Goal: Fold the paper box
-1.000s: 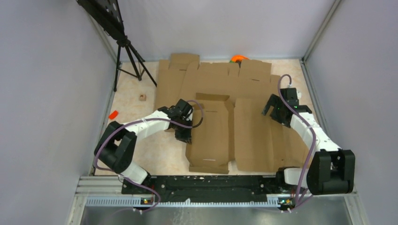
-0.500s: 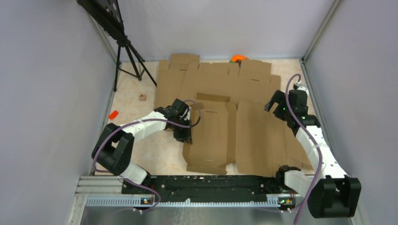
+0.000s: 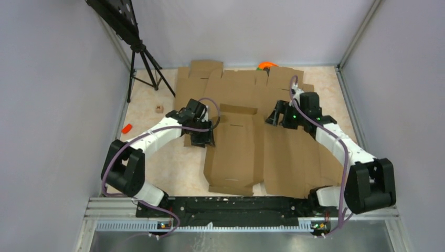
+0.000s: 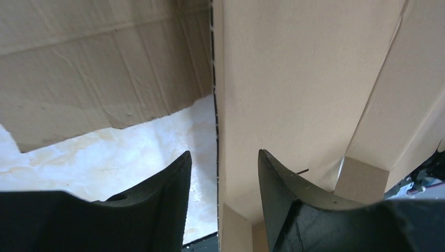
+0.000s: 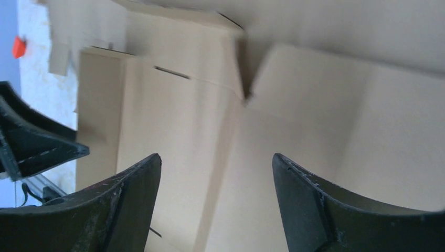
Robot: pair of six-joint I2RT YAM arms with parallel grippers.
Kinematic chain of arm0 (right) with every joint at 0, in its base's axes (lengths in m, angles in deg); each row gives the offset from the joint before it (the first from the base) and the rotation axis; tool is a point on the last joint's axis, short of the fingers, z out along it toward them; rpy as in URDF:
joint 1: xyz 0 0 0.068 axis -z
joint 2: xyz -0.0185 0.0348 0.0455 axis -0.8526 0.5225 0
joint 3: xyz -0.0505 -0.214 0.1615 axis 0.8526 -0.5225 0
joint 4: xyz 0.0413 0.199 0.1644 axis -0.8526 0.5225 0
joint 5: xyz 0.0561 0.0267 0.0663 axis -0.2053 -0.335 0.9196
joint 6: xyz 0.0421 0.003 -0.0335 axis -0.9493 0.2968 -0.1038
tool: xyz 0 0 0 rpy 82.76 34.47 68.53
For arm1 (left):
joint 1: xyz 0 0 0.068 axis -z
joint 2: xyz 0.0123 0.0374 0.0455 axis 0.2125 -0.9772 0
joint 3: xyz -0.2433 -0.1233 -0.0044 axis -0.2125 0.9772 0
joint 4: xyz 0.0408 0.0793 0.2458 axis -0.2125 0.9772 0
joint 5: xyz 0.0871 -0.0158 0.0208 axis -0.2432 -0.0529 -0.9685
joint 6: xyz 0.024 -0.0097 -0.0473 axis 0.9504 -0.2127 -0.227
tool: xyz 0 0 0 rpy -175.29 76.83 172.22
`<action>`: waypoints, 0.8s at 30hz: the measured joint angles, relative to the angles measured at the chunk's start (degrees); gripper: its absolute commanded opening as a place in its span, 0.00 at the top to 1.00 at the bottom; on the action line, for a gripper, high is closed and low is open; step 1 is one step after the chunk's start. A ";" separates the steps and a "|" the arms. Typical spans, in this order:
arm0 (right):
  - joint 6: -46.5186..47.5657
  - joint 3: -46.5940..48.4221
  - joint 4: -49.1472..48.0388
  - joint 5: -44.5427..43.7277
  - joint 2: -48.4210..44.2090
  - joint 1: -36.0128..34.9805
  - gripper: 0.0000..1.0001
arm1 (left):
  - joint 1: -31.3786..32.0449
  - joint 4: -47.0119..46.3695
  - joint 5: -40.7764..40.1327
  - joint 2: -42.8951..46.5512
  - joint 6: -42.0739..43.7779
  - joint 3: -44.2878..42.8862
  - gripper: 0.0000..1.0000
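Setting: pale marbled tabletop (image 3: 173, 168), shut in by plain grey walls (image 3: 52, 115) on the left, right and far sides.
Task piece: plain brown creased paper box (image 3: 234, 149); lies opened out at the centre of the top view, long axis running from lower to upper frame; narrow side panels along both long edges, a tabbed flap at the upper end, a short slit just below that flap.
Left gripper (image 4: 223, 153): at the box's left long edge, centre-left of the top view; black fingers partly apart and astride the cardboard's edge in the wrist view; a gap shows on either side of that edge, so no pinch is seen.
Right gripper (image 5: 216, 156): just right of the box's upper end in the top view; fingers spread wide with nothing between them; hangs above a cardboard panel and a notch in it.
Neighbour: broad brown cardboard sheet (image 3: 294, 157); flat, right of the box, reaching the lower right; touching or overlapping the box, cannot tell which.
Far end: stack of wide notched brown cardboard blanks (image 3: 236, 84), upper centre; bright orange object (image 3: 266, 65) peeking out behind them.
Left margin: black tripod (image 3: 141, 50) at upper left; small wooden cube (image 3: 159, 109) and small red piece (image 3: 126, 127) on bare table below it.
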 measured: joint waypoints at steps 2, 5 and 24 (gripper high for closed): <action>0.68 3.28 -1.49 0.02 2.40 -2.38 0.32 | -0.81 -0.31 -0.39 0.00 0.02 -0.63 0.51; 1.31 7.54 -3.19 -0.22 6.84 -3.50 0.44 | -1.11 -0.57 -0.57 -0.13 0.04 -1.11 0.62; 6.16 19.02 -6.14 0.42 28.15 -5.03 0.66 | -1.11 -2.32 1.31 -5.07 1.18 -4.59 0.84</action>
